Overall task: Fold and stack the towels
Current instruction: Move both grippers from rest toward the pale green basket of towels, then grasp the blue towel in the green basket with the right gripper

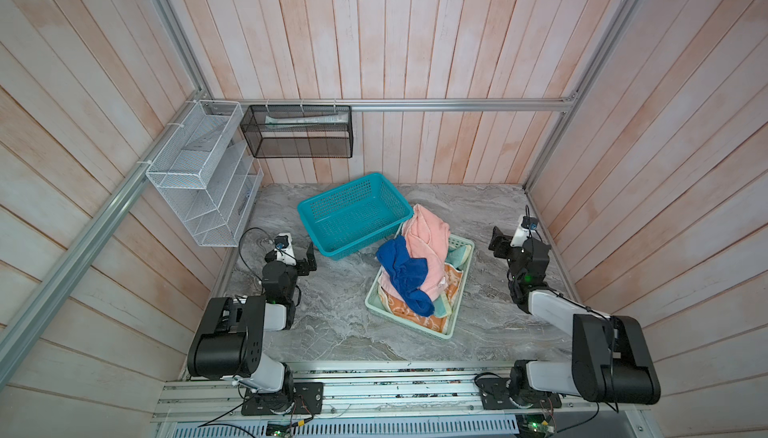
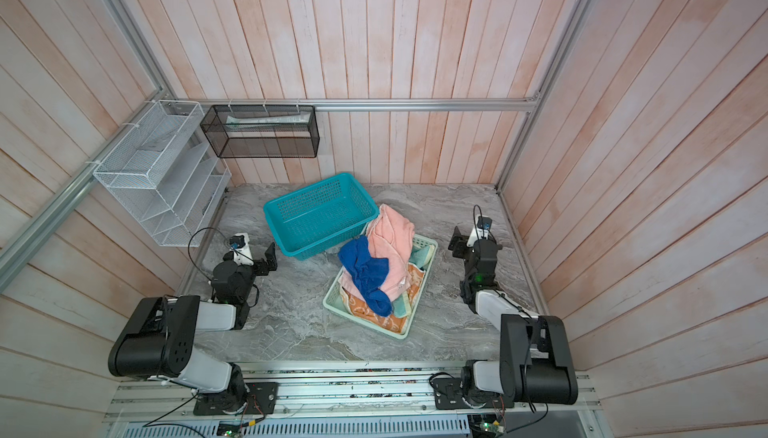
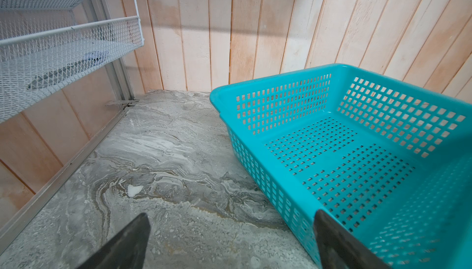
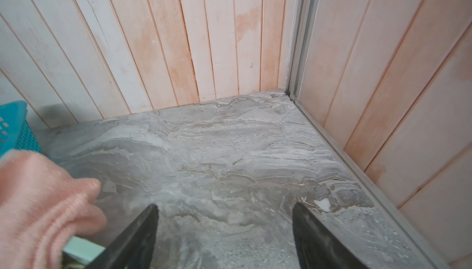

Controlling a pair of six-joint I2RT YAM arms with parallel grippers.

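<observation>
The towels lie crumpled in a heap in a pale green tray (image 1: 453,325) at the table's middle. A salmon pink towel (image 1: 430,244) and a royal blue towel (image 1: 405,275) are on top. Under them are an orange towel (image 1: 415,316) and a pale yellow and teal towel (image 1: 459,255). My left gripper (image 1: 309,255) hovers open left of the heap, its jaws (image 3: 231,214) wide apart over bare table. To the right of the tray, my right gripper (image 1: 498,242) is open and empty (image 4: 225,205), with the pink towel (image 4: 38,203) beside its finger.
An empty teal perforated basket (image 1: 353,215) stands behind the tray, its wall (image 3: 281,101) close to my left gripper. A white wire rack (image 1: 199,174) and a black mesh shelf (image 1: 297,132) hang on the walls. Wood-panel walls close in three sides.
</observation>
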